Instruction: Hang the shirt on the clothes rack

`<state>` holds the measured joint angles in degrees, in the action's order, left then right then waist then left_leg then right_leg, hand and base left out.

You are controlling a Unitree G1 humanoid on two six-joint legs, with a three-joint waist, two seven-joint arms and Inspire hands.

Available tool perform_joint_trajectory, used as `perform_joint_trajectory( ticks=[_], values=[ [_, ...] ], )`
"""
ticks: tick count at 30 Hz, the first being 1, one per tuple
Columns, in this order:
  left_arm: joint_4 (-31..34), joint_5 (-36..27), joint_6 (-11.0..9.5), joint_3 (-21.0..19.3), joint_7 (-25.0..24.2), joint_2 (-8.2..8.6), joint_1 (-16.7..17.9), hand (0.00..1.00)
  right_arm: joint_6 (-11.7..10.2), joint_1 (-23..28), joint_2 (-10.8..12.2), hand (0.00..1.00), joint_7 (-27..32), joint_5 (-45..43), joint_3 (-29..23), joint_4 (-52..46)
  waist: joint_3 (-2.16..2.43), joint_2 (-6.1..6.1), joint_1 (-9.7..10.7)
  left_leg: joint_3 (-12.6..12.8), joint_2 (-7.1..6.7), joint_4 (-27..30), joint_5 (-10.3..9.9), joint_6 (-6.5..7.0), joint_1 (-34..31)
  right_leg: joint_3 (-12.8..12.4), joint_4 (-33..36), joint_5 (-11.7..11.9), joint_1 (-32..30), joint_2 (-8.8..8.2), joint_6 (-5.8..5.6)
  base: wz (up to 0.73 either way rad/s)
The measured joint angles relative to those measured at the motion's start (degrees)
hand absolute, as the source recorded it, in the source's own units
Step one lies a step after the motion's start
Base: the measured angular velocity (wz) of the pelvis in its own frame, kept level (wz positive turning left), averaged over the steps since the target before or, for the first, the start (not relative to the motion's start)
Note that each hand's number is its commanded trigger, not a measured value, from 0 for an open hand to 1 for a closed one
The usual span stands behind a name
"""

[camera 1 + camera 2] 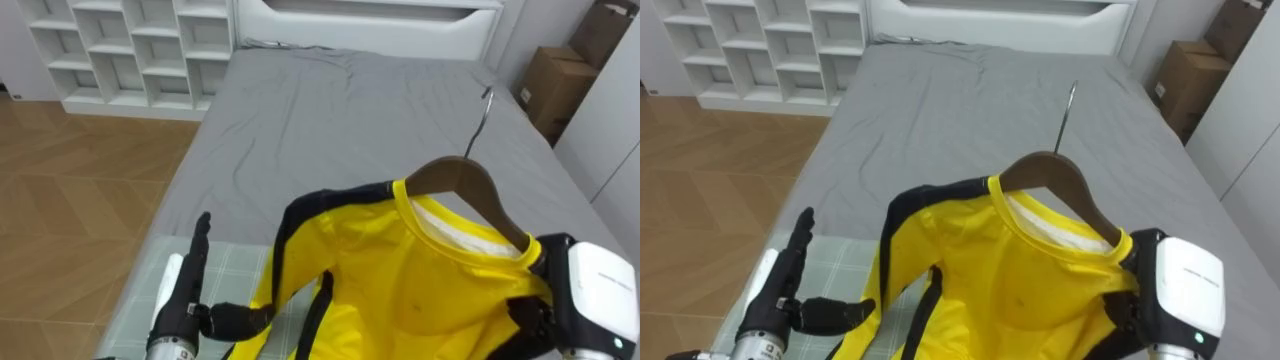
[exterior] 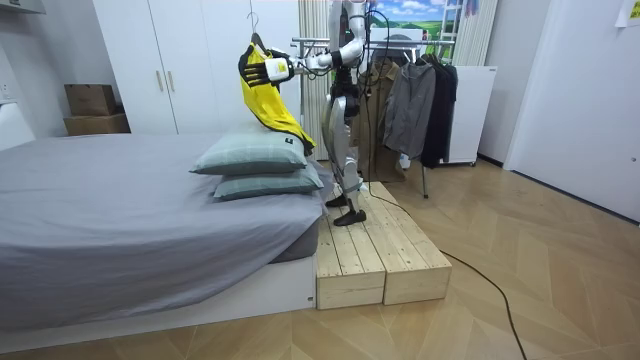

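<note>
One yellow shirt (image 1: 400, 270), smooth knit with black trim at side and sleeve and a white inner collar, draped on a wooden hanger (image 1: 470, 185); held in the air above the pillow (image 1: 235, 265) at the edge of the grey bed (image 1: 350, 110).
One hanger, curved brown wood; long axis from 10 o'clock to 4 o'clock in the eye views; thin metal hook (image 1: 478, 125) rising free toward 1 o'clock, caught on nothing.
One right robot hand (image 1: 590, 290), white-backed, at the hanger's 4 o'clock end; dark fingers wrapped on that end through the cloth; it carries the load, with the shirt at its 9 o'clock.
One left robot hand (image 1: 190, 295), fingers straight and pointing to 12 o'clock, grasping nothing; thumb reaching toward the black trim at its 3 o'clock.
One rack of dark garments (image 2: 412, 100), at the robot's 4 o'clock as it stands on the wooden platform (image 2: 370, 255) facing the bed; judged the turning point of the coming move, since the hook points away from the rack and the right robot hand is the nearer to it.
</note>
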<state>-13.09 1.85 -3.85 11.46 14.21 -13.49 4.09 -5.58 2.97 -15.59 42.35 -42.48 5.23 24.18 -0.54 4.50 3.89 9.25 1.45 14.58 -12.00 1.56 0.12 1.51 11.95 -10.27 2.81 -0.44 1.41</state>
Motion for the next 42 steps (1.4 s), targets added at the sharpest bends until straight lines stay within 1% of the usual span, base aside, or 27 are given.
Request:
perform_joint_trajectory(
  ticks=[5,7,8,9,10,11,12,13,14,15,16,17,20,22,24,26,27,29,30,31,32,33,34,35,37,40,42],
  values=[
    [-2.96,-0.04,-0.37,-0.05,-1.36,0.23,0.55,0.0,0.01,0.62,0.08,1.0,-1.59,1.31,0.41,-0.01,-0.07,0.53,-1.77,4.99,1.54,2.22,-1.08,0.21,-1.99,-1.8,2.96,0.21,-4.56,0.59,-0.21,-0.43],
    [-4.67,0.01,-0.36,-0.4,-1.32,0.3,0.56,0.0,-0.01,0.81,0.09,1.0,-2.12,1.47,0.41,0.0,-0.06,0.47,-2.74,10.49,3.08,3.03,-2.46,0.13,-1.79,-1.74,4.22,0.51,-6.96,0.97,-0.29,-0.78],
    [-4.88,0.0,-0.36,-0.7,-1.28,0.31,0.57,0.0,-0.07,0.83,0.09,1.0,-2.26,1.43,0.42,0.0,-0.08,0.52,-2.96,12.14,3.5,2.97,-2.88,0.05,-1.46,-0.33,4.4,0.64,-7.62,0.8,-0.25,-1.08],
    [-5.04,0.13,-0.35,-1.25,-1.04,0.2,0.63,0.0,-0.32,0.71,0.12,1.0,-2.5,1.39,0.49,0.0,-0.11,0.63,-3.57,15.48,4.41,3.34,-3.29,0.0,-1.04,4.3,5.38,1.27,-9.17,0.14,0.21,-1.49],
    [-5.05,0.19,-0.33,-1.44,-0.72,0.24,0.62,0.0,-0.62,0.48,0.12,1.0,-2.5,1.17,0.54,0.03,-0.13,0.69,-4.55,19.83,5.43,4.27,-4.01,-0.06,-0.53,11.24,6.07,2.04,-10.71,-1.0,1.26,-1.62],
    [-5.05,0.14,-0.31,-2.01,-0.64,0.01,0.6,0.0,-0.73,0.32,0.11,1.0,-2.49,0.91,0.57,0.09,-0.21,0.53,-4.76,21.81,6.12,5.07,-4.51,-0.08,-0.33,14.74,6.25,2.4,-11.11,-1.7,1.81,-1.81],
    [-5.04,-0.11,-0.33,-2.34,-0.58,0.09,0.5,0.0,-0.84,0.28,0.12,1.0,-2.49,0.33,0.6,0.23,-0.38,0.09,-5.44,26.02,7.53,6.4,-5.94,-0.38,0.31,21.89,6.98,2.94,-11.91,-3.09,2.56,-1.78],
    [-5.07,-0.28,-0.3,-2.4,-0.44,0.09,0.5,0.0,-0.85,0.36,0.12,1.0,-2.49,-0.42,0.8,0.64,-0.49,-0.31,-5.63,29.54,9.0,8.09,-7.57,-0.72,1.31,27.52,8.54,2.88,-12.35,-4.32,2.47,-1.67],
    [-5.05,-0.4,-0.31,-2.38,-0.44,0.07,0.38,0.0,-0.89,0.38,0.13,1.0,-2.48,-0.49,0.88,1.0,-0.53,-0.42,-5.47,30.84,9.61,9.07,-8.32,-0.87,1.55,29.23,10.07,2.33,-12.67,-5.06,1.85,-1.31],
    [-5.06,-1.42,-0.3,-2.4,-0.61,0.17,-0.29,0.0,-0.95,0.34,0.2,1.0,-2.47,-0.28,0.81,1.98,-0.59,-0.23,-4.75,33.29,10.25,10.58,-9.78,-1.11,1.72,31.01,14.39,0.71,-14.3,-7.09,0.79,-1.01],
    [-5.1,-2.51,-0.29,-2.55,-0.64,0.66,-0.8,0.0,-0.89,0.33,0.21,1.0,-2.48,-0.33,0.74,2.51,-0.55,-0.08,-4.23,35.95,10.31,11.61,-10.81,-1.44,2.38,31.42,17.45,-0.37,-15.84,-9.42,1.02,-1.03],
    [-5.27,-2.83,-0.3,-2.68,-0.66,0.96,-0.98,0.0,-0.89,0.31,0.21,1.0,-2.48,-0.36,0.74,2.53,-0.51,-0.04,-4.24,37.33,10.46,12.11,-11.26,-1.71,2.99,31.61,18.27,-0.57,-16.17,-10.08,1.18,-1.14],
    [-7.16,-4.76,-0.26,-2.73,-1.04,1.49,-2.1,0.0,-1.0,0.27,0.21,1.0,-2.5,-0.55,0.77,2.56,-0.63,-1.26,-2.1,40.97,12.21,14.7,-13.14,-3.26,4.73,30.37,18.66,-1.25,-16.99,-8.44,2.43,-0.78],
    [-7.34,-5.63,-0.23,-2.69,-1.27,1.54,-2.07,0.0,-1.02,0.26,0.24,1.0,-2.5,-1.37,0.69,2.56,-0.76,-1.79,-0.83,42.66,13.14,16.4,-13.62,-4.14,5.65,26.58,18.5,-2.04,-17.74,-5.97,5.8,-0.67],
    [-7.36,-6.41,-0.22,-2.67,-1.15,1.63,-2.04,0.0,-1.04,0.28,0.46,1.0,-2.51,-2.38,0.74,2.56,-0.66,-2.55,-0.49,42.27,14.63,18.72,-14.17,-4.97,6.47,24.56,18.42,-2.73,-17.4,-3.84,6.5,-0.78],
    [-7.35,-7.48,-0.23,-2.64,-0.95,1.58,-2.07,0.0,-1.65,0.25,0.88,1.0,-2.51,-3.14,0.9,2.56,-0.59,-2.81,-0.22,38.04,16.8,24.85,-13.94,-4.58,5.88,22.6,18.88,-3.57,-16.72,-1.85,7.08,-0.85],
    [-7.35,-8.08,-0.23,-2.52,-0.9,1.66,-2.07,0.0,-2.22,0.13,0.95,1.0,-2.51,-3.85,0.92,2.5,-0.36,-3.26,-0.3,34.86,18.36,29.58,-13.13,-3.45,4.75,21.75,19.56,-4.23,-16.34,-0.85,7.76,-0.91],
    [-7.87,-7.97,-0.25,-2.36,-0.73,1.84,-2.02,0.0,-2.42,-0.23,1.84,1.0,-2.51,-5.73,0.9,2.48,-0.38,-3.28,-0.13,30.81,19.39,35.62,-9.51,-1.89,3.54,18.42,20.43,-5.03,-15.32,0.63,8.1,-0.93],
    [-8.43,-7.93,-0.3,-2.25,-0.71,2.03,-1.91,0.0,-2.52,-0.33,2.43,1.0,-2.45,-7.49,0.98,2.41,-0.34,-3.14,-0.46,27.28,19.4,38.58,-6.28,-1.54,2.52,16.24,20.52,-5.71,-14.34,1.06,8.13,-0.85],
    [-8.47,-7.95,-0.44,-2.09,-0.8,2.4,-2.0,0.0,-2.53,-0.32,2.43,1.0,-2.44,-8.29,1.09,1.73,-0.38,-2.84,-0.21,23.45,17.47,39.1,-6.08,-1.63,1.21,13.19,20.84,-6.3,-14.24,1.55,7.7,-0.79],
    [-8.47,-7.94,-0.64,-2.05,-0.85,2.74,-2.07,0.0,-2.54,-0.38,2.29,1.0,-2.44,-8.38,1.09,1.47,-0.34,-2.77,-0.16,21.92,16.48,38.58,-6.55,-1.77,0.43,12.2,20.77,-6.31,-14.39,1.57,7.62,-0.77],
    [-8.51,-7.78,-1.34,-2.04,-0.82,3.16,-2.3,0.0,-2.54,-1.21,2.25,1.0,-2.32,-8.92,1.11,1.36,-0.4,-2.39,-0.29,19.62,14.12,36.91,-7.42,-2.34,-1.01,10.03,20.62,-6.07,-15.06,1.62,7.46,-0.8],
    [-8.51,-7.02,-1.44,-1.97,-0.82,3.74,-2.3,0.0,-2.55,-1.96,2.22,1.0,-2.32,-9.62,1.21,1.35,-0.43,-2.36,-0.58,16.23,11.26,33.44,-8.11,-2.72,-1.98,7.89,19.47,-5.17,-15.3,1.9,7.38,-0.87],
    [-8.47,-6.79,-1.45,-1.86,-0.81,4.06,-2.26,0.0,-2.62,-2.13,2.19,1.0,-2.31,-9.74,1.32,1.34,-0.39,-2.37,-0.9,14.58,9.88,31.19,-8.38,-2.56,-2.16,6.69,18.66,-4.54,-15.31,2.17,7.41,-0.94],
    [-8.0,-6.58,-1.62,-1.56,-0.63,4.54,-2.15,0.0,-3.23,-2.67,2.17,1.0,-2.31,-9.76,2.02,0.84,-0.19,-2.94,-1.51,7.91,6.05,20.54,-8.49,-2.96,-2.46,2.47,15.44,-2.08,-15.37,3.45,7.33,-0.96],
    [-7.99,-6.22,-2.69,-1.57,0.51,4.45,-2.19,0.0,-4.4,-3.52,1.77,1.0,-2.07,-9.78,2.87,-0.09,0.21,-4.24,-1.76,4.07,2.88,9.56,-7.8,-4.04,-1.32,-2.44,13.24,-0.06,-16.11,4.62,6.88,-0.88],
    [-7.98,-6.21,-3.85,-1.57,0.59,4.42,-2.55,0.0,-4.42,-3.73,1.68,1.0,-1.65,-9.77,3.08,-0.09,0.32,-4.41,-1.16,3.25,1.74,5.89,-7.08,-4.2,-0.26,-3.92,12.61,0.53,-15.95,4.83,6.54,-0.48]
  ],
)
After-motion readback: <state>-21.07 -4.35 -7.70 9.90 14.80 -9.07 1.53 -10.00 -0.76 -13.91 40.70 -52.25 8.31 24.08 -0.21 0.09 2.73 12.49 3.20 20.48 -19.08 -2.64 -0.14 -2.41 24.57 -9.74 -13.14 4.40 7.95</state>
